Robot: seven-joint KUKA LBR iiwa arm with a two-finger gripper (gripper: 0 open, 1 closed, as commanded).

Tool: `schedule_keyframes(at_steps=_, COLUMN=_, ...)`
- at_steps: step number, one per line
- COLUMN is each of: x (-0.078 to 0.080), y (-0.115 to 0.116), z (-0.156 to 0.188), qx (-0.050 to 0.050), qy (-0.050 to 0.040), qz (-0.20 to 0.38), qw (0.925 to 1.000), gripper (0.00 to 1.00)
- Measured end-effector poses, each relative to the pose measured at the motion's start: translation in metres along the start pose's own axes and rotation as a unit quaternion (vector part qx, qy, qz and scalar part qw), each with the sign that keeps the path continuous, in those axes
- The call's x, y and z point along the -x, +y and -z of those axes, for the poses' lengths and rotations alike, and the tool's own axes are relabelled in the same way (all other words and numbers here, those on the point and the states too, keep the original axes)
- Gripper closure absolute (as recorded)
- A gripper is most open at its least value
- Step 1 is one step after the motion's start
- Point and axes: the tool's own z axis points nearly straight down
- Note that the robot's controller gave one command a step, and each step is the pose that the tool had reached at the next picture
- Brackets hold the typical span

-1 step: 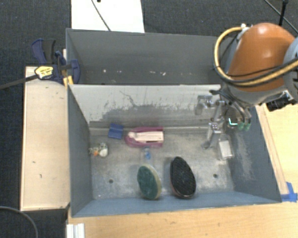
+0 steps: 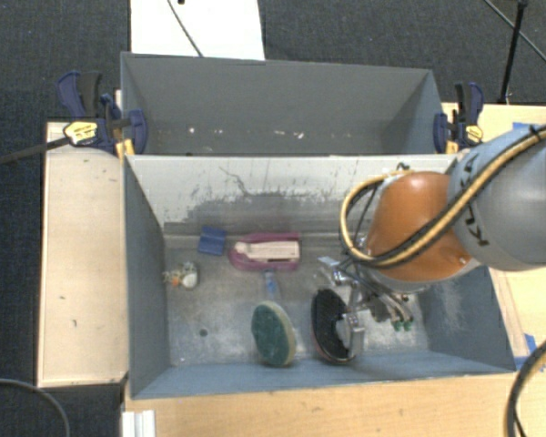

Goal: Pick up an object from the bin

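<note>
Grey metal bin [image 2: 146,271], loose items on its floor.
- Gripper [image 2: 349,321]: low at the black oval disc [image 2: 324,328] by the front edge, right of centre, probably positioned for a grasp. Whether it is spread or closed cannot be told.
- Just left of the disc: green round pad [image 2: 273,333].
- Toward the back wall: pink stapler-like piece [image 2: 267,251], small blue block [image 2: 211,240].
- Left side: small whitish bit [image 2: 184,278].

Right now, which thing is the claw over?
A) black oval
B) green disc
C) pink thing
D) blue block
A: the claw sits over the black oval at the front of the bin. The green disc lies beside the oval on the view's left, and the blue block and pink thing lie farther back.
</note>
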Motion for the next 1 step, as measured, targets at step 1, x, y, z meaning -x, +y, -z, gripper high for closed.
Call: schedule_keyframes(at_steps=1, x=0.0071, y=-0.0015, z=0.0046, qx=-0.002, qy=-0.0128, qz=0.0, qw=0.9999, gripper=1.0)
